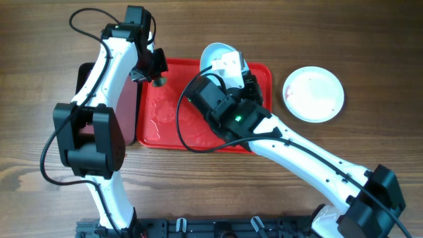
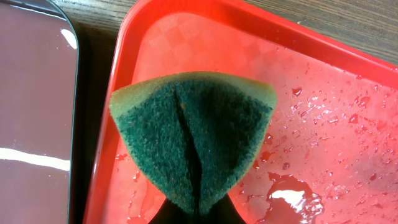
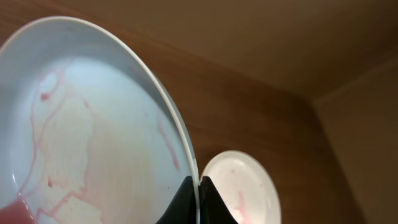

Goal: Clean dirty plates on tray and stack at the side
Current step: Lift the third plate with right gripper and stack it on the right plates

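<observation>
**A:** Green scouring face out, yellow foam at the edge: a folded sponge [image 2: 196, 143] is nearest the left wrist camera; the left gripper [image 2: 196, 214] is clamped tight on its lower end.

**B:** And beneath it?

**A:** The large bright red rectangular plastic tray [image 2: 323, 87]; the sponge hangs over its left part, close to the raised rim; whether it touches the tray floor I cannot tell; water beads and a small puddle [image 2: 292, 202] lie on the red surface to the right.

**B:** Past that rim?

**A:** A smaller dark maroon tray [image 2: 31, 93] with a black rim, just beside the red one; both sit on the brown wooden table [image 2: 323, 18].

**B:** The other arm?

**A:** The right gripper [image 3: 198, 193] is closed on the rim of a round, pale mint-white shallow plate [image 3: 93, 124]; the rim runs between its two dark fingertips; pink smears and streaks mark the plate's inner face.

**B:** Where is that plate?

**A:** From overhead it stands steeply tilted at the far edge of the red tray, about midway along; its lower part is hidden behind the gripper.

**B:** Farther out?

**A:** A second plate [image 1: 314, 94] of the same kind lies flat on the table, to the right of the red tray and apart from it; faint pink traces show on it.
</observation>
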You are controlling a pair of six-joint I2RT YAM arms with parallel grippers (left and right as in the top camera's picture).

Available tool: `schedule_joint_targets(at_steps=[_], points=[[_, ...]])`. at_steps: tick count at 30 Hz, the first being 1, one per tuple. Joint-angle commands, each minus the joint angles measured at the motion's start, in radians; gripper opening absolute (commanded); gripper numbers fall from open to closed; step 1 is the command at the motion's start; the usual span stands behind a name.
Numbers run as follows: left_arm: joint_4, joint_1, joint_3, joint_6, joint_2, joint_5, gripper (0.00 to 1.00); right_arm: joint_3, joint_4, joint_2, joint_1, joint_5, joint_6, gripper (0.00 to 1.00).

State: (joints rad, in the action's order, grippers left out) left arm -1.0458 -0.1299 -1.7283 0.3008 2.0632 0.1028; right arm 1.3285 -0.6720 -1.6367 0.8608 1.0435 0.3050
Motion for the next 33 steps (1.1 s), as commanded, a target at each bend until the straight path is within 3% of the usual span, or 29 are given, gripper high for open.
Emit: schedule_joint_targets(at_steps=[1,5,14,30,32,33], points=[[0.005,-0.001,0.008,0.039,0.013,0.023,0.04,0.000,0.029,0.002,0.026,0.150,-0.134,0.04],[0.005,-0.021,0.008,0.048,0.013,0.031,0.04,0.000,0.089,0.002,0.067,0.333,-0.274,0.04],[0.005,-0.041,0.008,0.048,0.013,0.031,0.04,0.000,0.244,0.002,0.132,0.476,-0.449,0.04],[0.005,-0.041,0.008,0.048,0.013,0.031,0.04,0.000,0.264,0.002,0.135,0.473,-0.425,0.04],[0.005,-0.041,0.008,0.048,0.013,0.031,0.04,0.000,0.246,0.002,0.135,0.377,-0.394,0.04],[0.005,-0.041,0.008,0.048,0.013,0.031,0.04,0.000,0.192,0.002,0.133,0.232,-0.338,0.04]])
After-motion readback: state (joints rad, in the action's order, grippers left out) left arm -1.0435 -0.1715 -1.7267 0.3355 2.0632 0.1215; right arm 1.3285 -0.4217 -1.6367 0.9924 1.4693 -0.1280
